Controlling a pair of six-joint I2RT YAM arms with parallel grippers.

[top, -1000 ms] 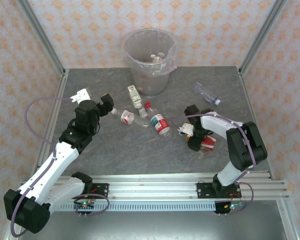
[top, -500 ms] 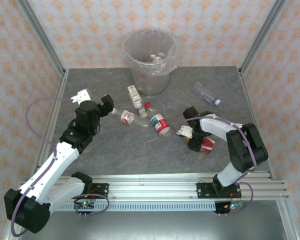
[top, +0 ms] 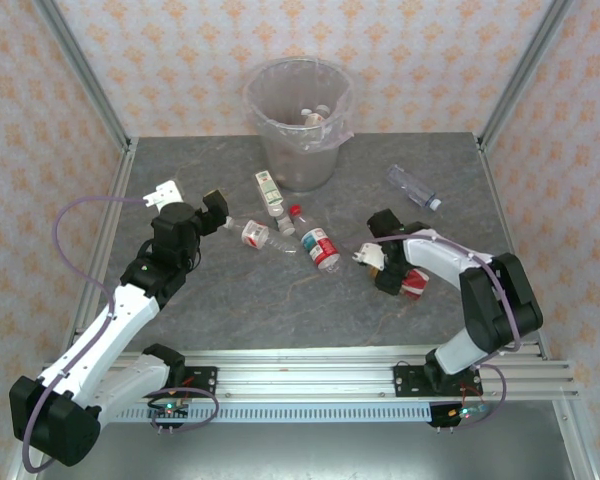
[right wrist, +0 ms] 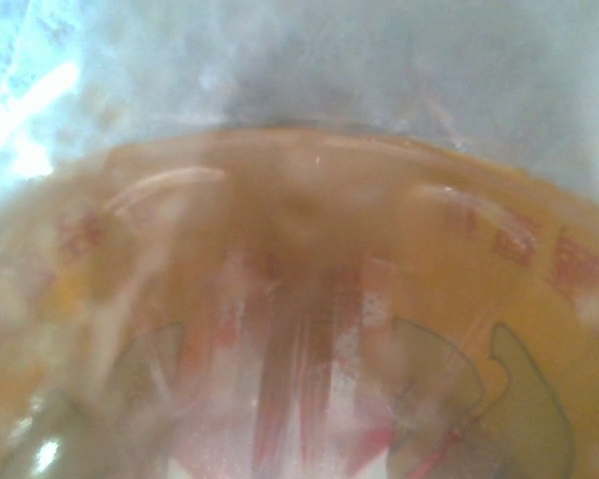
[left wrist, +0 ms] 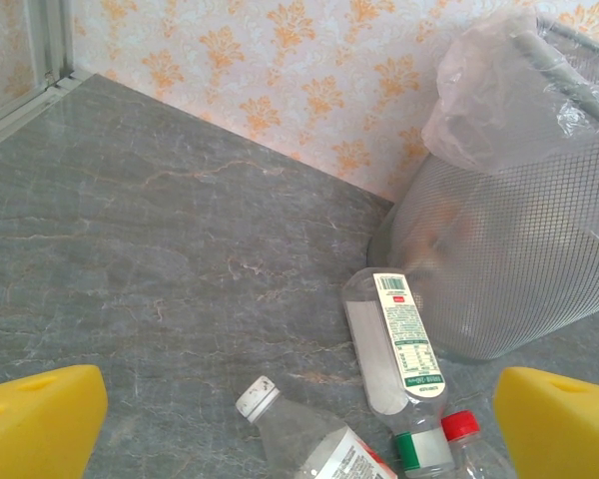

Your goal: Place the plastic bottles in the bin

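No text can be read. The green-white bottle point(left wrist: 399, 344) has a label with a barcode-like strip, a small red square mark and lines of fine print, all too small. The amber bottle point(right wrist: 299, 299) shows only blurred red marks.

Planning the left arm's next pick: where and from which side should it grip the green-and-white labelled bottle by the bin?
Probably across the labelled middle of the green-and-white labelled bottle, from above, jaws spanning its width. It lies flat, base toward the bin, and a red-capped bottle crowds its cap end.
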